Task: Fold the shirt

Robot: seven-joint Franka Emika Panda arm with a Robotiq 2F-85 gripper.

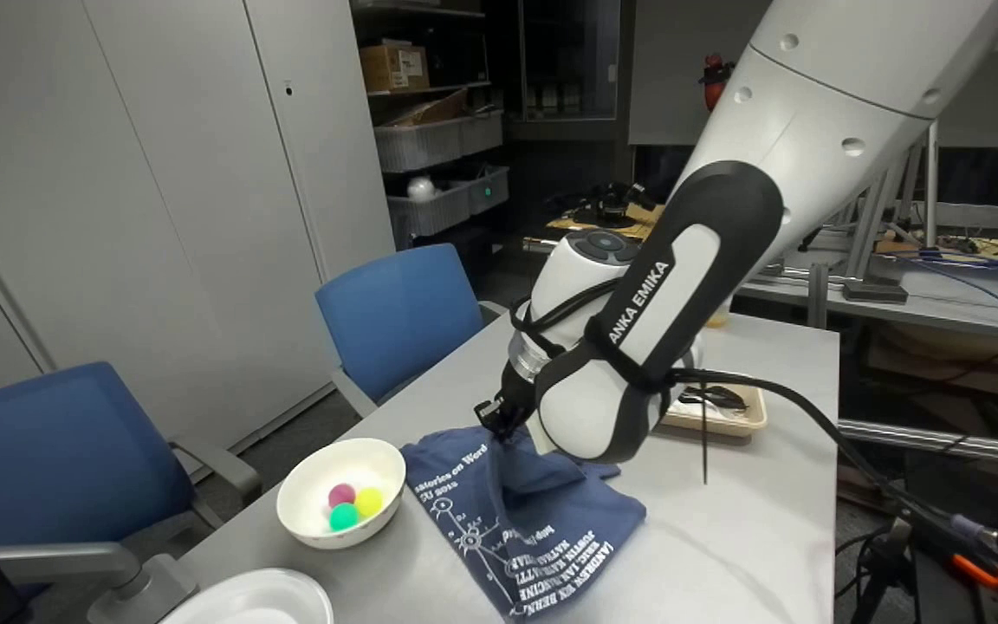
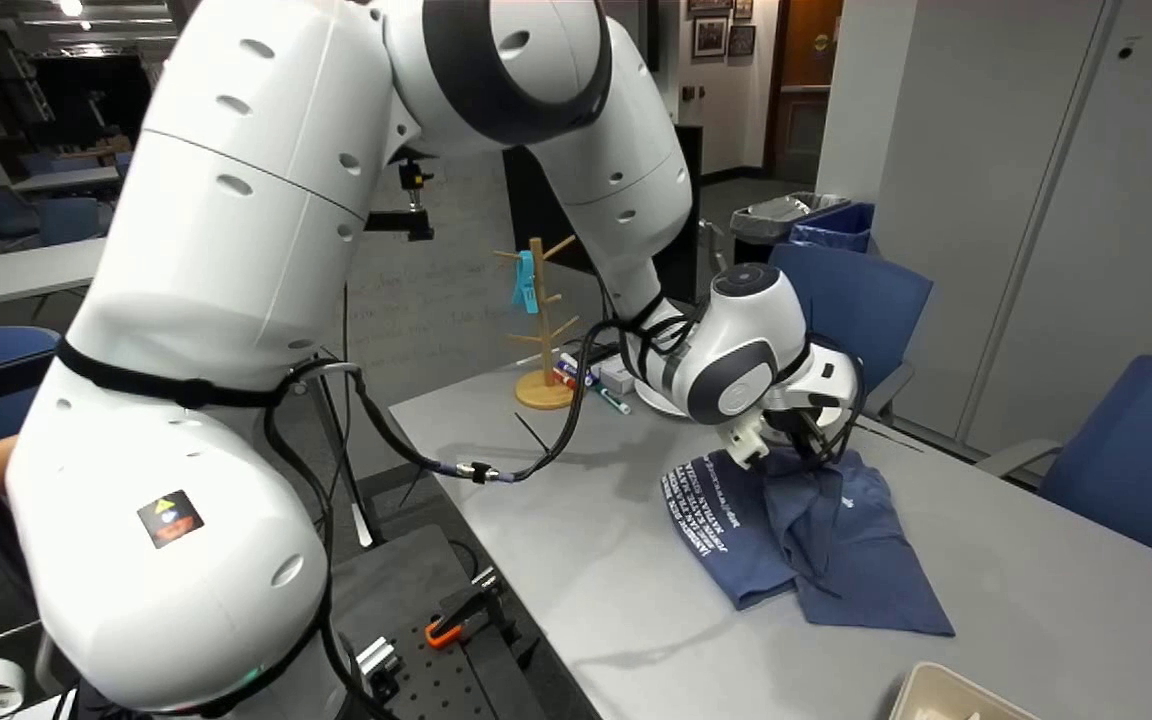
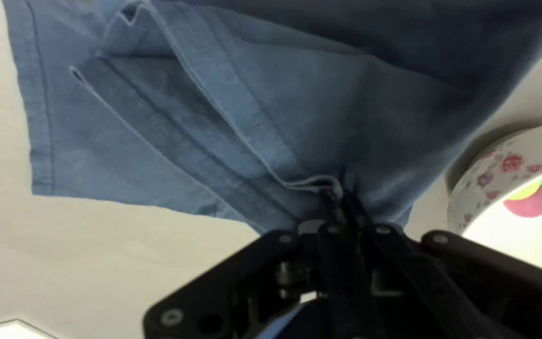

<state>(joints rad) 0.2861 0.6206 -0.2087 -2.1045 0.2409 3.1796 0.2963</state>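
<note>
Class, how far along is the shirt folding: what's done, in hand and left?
Looks done: part of the shirt lies doubled over on the table. In hand: the closed tool pinches its cloth in the wrist view. Left: probably laying that part flat and letting go; the layers look bunched and uneven.

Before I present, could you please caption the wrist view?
Claw pinching the hem of a blue shirt, beside a floral bowl with pink, yellow and green balls.
</note>
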